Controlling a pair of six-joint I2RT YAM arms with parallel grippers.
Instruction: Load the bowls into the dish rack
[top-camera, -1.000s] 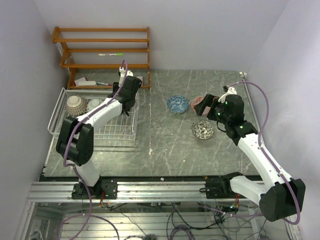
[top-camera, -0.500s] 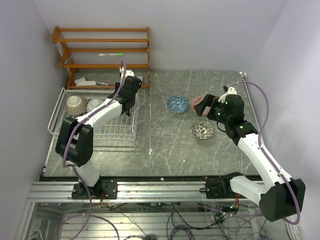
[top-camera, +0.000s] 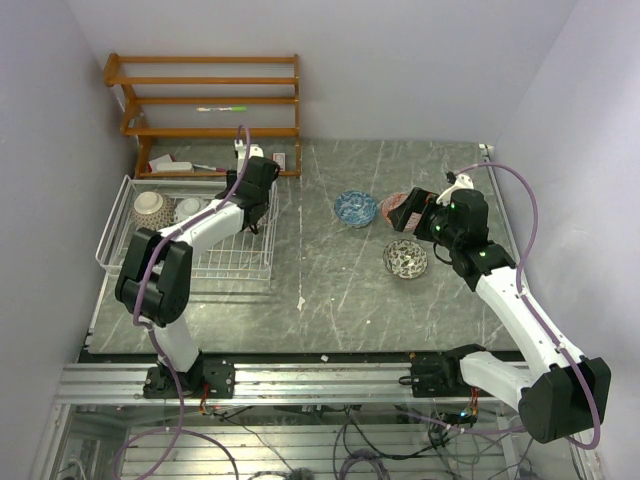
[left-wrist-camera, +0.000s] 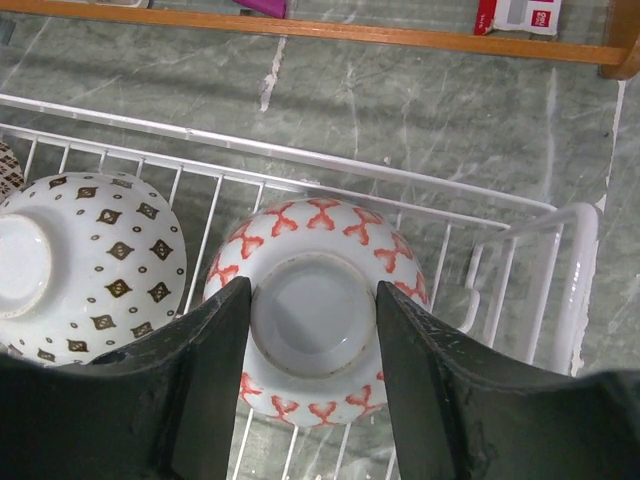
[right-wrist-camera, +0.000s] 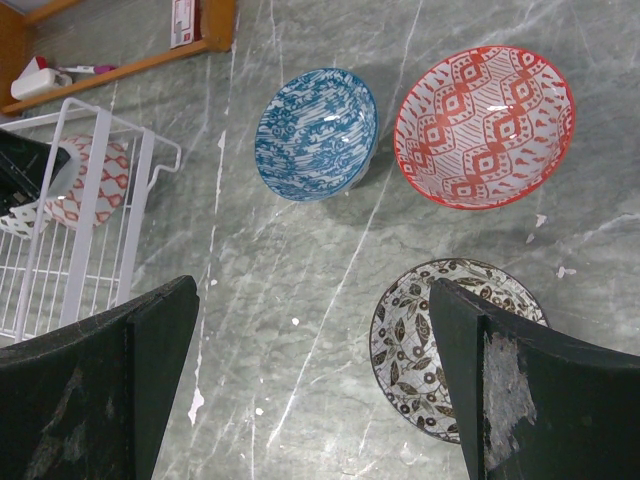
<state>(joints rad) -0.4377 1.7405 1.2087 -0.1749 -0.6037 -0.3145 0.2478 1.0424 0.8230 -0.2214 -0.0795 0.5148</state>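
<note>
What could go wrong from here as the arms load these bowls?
1. The left gripper has its fingers open on either side of the foot of the upturned red-crossed bowl, beside the brown-diamond bowl in the dish rack; a sideways pull-out might knock them together.
2. The right gripper hangs open with one finger above the rim of the black-and-white bowl; descending, it might strike or tip it.
</note>
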